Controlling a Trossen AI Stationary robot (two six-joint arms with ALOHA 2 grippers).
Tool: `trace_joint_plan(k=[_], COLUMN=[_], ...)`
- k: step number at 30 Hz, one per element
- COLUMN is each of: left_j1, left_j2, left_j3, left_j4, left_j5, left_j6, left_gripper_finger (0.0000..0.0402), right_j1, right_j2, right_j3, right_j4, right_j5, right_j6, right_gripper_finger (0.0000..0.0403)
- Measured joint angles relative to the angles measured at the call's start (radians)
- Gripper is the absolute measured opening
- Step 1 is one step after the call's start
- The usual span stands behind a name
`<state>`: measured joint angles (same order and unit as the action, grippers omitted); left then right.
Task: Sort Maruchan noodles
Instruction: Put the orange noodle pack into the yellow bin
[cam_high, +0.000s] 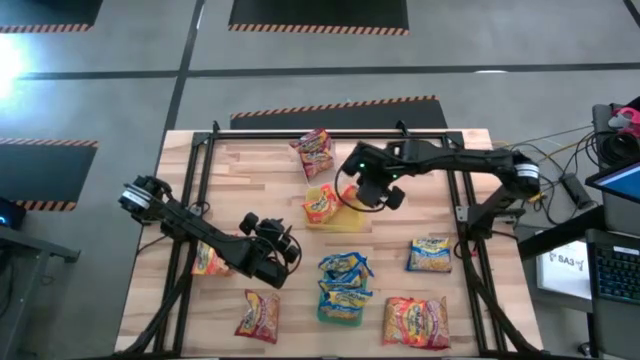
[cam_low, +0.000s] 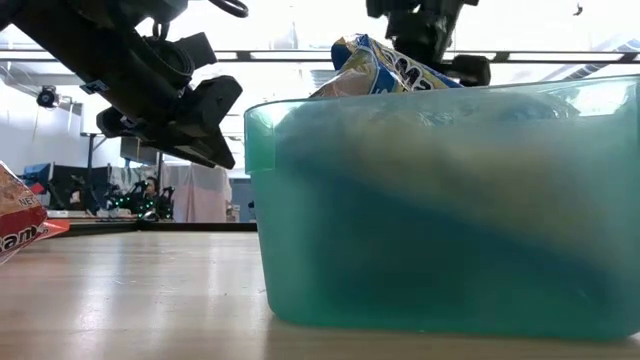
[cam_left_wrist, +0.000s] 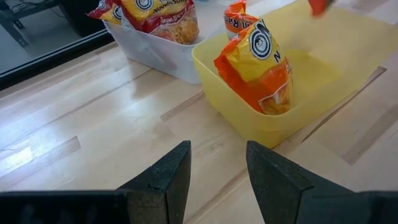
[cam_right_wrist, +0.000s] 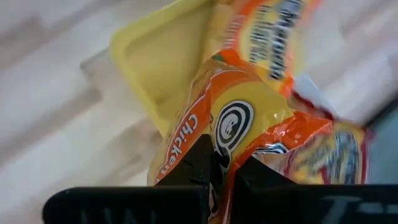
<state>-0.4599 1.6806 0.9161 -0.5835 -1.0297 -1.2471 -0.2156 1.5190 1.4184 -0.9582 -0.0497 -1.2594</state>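
A yellow tray (cam_high: 352, 220) sits mid-table with an orange packet (cam_left_wrist: 261, 68) standing inside it, leaning on the left wall. My right gripper (cam_right_wrist: 214, 165) hangs over this tray (cam_right_wrist: 155, 56), shut on another orange packet (cam_right_wrist: 242, 118). My left gripper (cam_left_wrist: 217, 149) hovers left of centre (cam_high: 290, 255), open, with bare wood between its fingers. Red packets fill a clear tray (cam_high: 315, 150) at the far side. Blue packets lie in a green tray (cam_high: 345, 300) near the front. My right gripper pinches the orange packet by a crinkled edge (cam_right_wrist: 219, 146) between its two fingers. The fingers slant down from above. The packet hangs below them over the yellow tray; whether its lower end touches the tray I cannot tell.
Loose packets lie on the wood: an orange one (cam_high: 208, 262) under my left arm, a red one (cam_high: 258, 315) front left, a red one (cam_high: 415, 320) front right, a blue and yellow one (cam_high: 430, 255). Black frame rails (cam_high: 195, 190) run along both table sides.
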Motion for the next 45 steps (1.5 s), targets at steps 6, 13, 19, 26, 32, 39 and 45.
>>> trace_joint_plan(k=[6, 13, 19, 26, 32, 39, 45], left_j1=[0.000, 0.002, 0.003, 0.004, 0.004, 0.003, 0.003], left_j2=[0.001, 0.001, 0.001, 0.001, 0.001, 0.001, 0.001], left_j3=[0.000, 0.000, 0.000, 0.000, 0.000, 0.000, 0.000], left_j4=[0.000, 0.000, 0.000, 0.000, 0.000, 0.000, 0.000], left_j5=[0.000, 0.000, 0.000, 0.000, -0.003, -0.008, -0.008], left_j6=[0.000, 0.000, -0.001, -0.001, -0.007, -0.007, -0.007], left_gripper_finger=[0.0139, 0.0139, 0.0139, 0.0139, 0.0139, 0.0139, 0.0139], right_j1=[0.002, 0.021, 0.042, 0.052, 0.062, 0.085, 0.089], right_j2=[0.080, 0.150, 0.202, 0.212, 0.233, 0.293, 0.295], right_j3=[0.073, 0.159, 0.166, 0.172, 0.172, 0.171, 0.170], right_j4=[-0.015, -0.039, -0.059, -0.023, 0.034, 0.059, 0.121], right_j5=[-0.001, -0.012, -0.002, 0.000, -0.010, -0.009, -0.028], right_j6=[-0.206, -0.254, -0.404, -0.496, -0.513, -0.540, -0.529], right_gripper_finger=[0.0008, 0.0008, 0.0008, 0.0008, 0.0008, 0.0008, 0.0009])
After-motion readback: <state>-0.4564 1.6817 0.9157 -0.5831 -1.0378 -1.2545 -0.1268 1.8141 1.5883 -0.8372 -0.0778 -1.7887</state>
